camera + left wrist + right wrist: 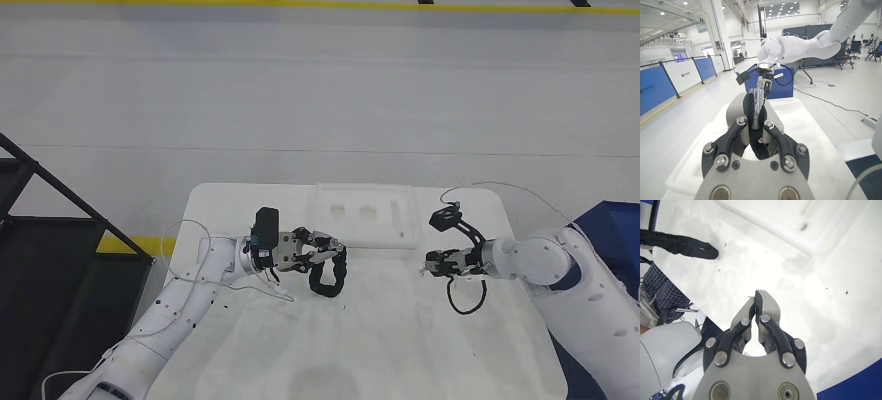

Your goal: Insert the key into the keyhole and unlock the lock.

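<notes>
Centrally, lock (756,100): chrome barrel with black sleeved loop, held over the table (400,345) left of middle, barrel end turned toward the right arm. Left gripper (755,115): fingers pinching the lock's barrel from both sides. Right gripper (754,301): well apart to the right of the lock, fingers pressed together; a pale sliver sits at the tips, too small to tell whether it is the key. White moulded tray (365,215): at the table's far edge. Step in hand, as judged: carrying key up toward the lock. Handling note: keep the barrel clamped steady, bring the right gripper in along the barrel's axis, advance slowly, seat fully before turning, since a skewed approach would likely jam
</notes>
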Robot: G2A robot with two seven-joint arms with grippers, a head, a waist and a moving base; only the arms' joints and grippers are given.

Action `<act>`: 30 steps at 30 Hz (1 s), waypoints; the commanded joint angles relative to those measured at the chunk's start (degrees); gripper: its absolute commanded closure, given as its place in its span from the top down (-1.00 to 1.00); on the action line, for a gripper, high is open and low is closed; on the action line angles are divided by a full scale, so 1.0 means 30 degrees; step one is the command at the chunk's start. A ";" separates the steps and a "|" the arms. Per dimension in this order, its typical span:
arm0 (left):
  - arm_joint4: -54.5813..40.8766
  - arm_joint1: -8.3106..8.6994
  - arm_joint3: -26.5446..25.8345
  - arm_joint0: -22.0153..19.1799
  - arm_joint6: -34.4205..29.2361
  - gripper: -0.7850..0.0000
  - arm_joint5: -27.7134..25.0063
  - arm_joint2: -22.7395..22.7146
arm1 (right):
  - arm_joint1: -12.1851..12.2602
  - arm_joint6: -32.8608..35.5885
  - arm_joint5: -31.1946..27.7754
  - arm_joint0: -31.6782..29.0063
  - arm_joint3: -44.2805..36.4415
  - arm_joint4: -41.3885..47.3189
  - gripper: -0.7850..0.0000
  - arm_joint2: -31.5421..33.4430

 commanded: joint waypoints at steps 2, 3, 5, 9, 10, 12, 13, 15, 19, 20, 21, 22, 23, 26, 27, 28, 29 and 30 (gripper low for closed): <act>0.0000 0.0000 0.0000 0.0000 0.0000 -1.00 0.0000 0.0000 | -0.0392 -0.0171 -0.0485 0.1737 0.1630 0.0314 -1.00 -0.1070; 0.0000 0.0000 0.0000 0.0000 0.0000 -1.00 0.0000 0.0000 | -0.0541 -0.0193 -0.0700 0.2302 0.2189 0.0353 -1.00 -0.1459; 0.0000 0.0000 0.0000 0.0000 0.0000 -1.00 0.0000 0.0000 | -0.0857 -0.0379 -0.1127 0.3327 0.3381 0.0555 -1.00 -0.2203; 0.0000 0.0000 0.0000 0.0000 0.0000 -1.00 0.0000 0.0000 | -0.1541 -0.0737 -0.2002 0.5135 0.6086 0.1006 -1.00 -0.3655; 0.0000 0.0000 0.0000 0.0000 0.0000 -1.00 0.0000 0.0000 | -0.1722 -0.0880 -0.2260 0.5530 0.6799 0.1296 -1.00 -0.3950; 0.0000 0.0000 0.0000 0.0000 0.0000 -1.00 0.0000 0.0000 | -0.2014 -0.1046 -0.2746 0.6173 0.7968 0.1645 -1.00 -0.4424; 0.0000 0.0000 0.0000 0.0000 0.0000 -1.00 0.0000 0.0000 | -0.2014 -0.1046 -0.2746 0.6173 0.7968 0.1645 -1.00 -0.4424; 0.0000 0.0000 0.0000 0.0000 0.0000 -1.00 0.0000 0.0000 | -0.2014 -0.1046 -0.2746 0.6173 0.7968 0.1645 -1.00 -0.4424; 0.0000 0.0000 0.0000 0.0000 0.0000 -1.00 0.0000 0.0000 | -0.2014 -0.1046 -0.2746 0.6173 0.7968 0.1645 -1.00 -0.4424; 0.0000 0.0000 0.0000 0.0000 0.0000 -1.00 0.0000 0.0000 | -0.2014 -0.1046 -0.2746 0.6173 0.7968 0.1645 -1.00 -0.4424; 0.0000 0.0000 0.0000 0.0000 0.0000 -1.00 0.0000 0.0000 | -0.2014 -0.1046 -0.2746 0.6173 0.7968 0.1645 -1.00 -0.4424; 0.0000 0.0000 0.0000 0.0000 0.0000 -1.00 0.0000 0.0000 | -0.2014 -0.1046 -0.2746 0.6173 0.7968 0.1645 -1.00 -0.4424; 0.0000 0.0000 0.0000 0.0000 0.0000 -1.00 0.0000 0.0000 | -0.2014 -0.1046 -0.2746 0.6173 0.7968 0.1645 -1.00 -0.4424; 0.0000 0.0000 0.0000 0.0000 0.0000 -1.00 0.0000 0.0000 | -0.2014 -0.1046 -0.2746 0.6173 0.7968 0.1645 -1.00 -0.4424; 0.0000 0.0000 0.0000 0.0000 0.0000 -1.00 0.0000 0.0000 | -0.2014 -0.1046 -0.2746 0.6173 0.7968 0.1645 -1.00 -0.4424; 0.0000 0.0000 0.0000 0.0000 0.0000 -1.00 0.0000 0.0000 | -0.2014 -0.1046 -0.2746 0.6173 0.7968 0.1645 -1.00 -0.4424; 0.0000 0.0000 0.0000 0.0000 0.0000 -1.00 0.0000 0.0000 | -0.2014 -0.1046 -0.2746 0.6173 0.7968 0.1645 -1.00 -0.4424; 0.0000 0.0000 0.0000 0.0000 0.0000 -1.00 0.0000 0.0000 | -0.2014 -0.1046 -0.2746 0.6173 0.7968 0.1645 -1.00 -0.4424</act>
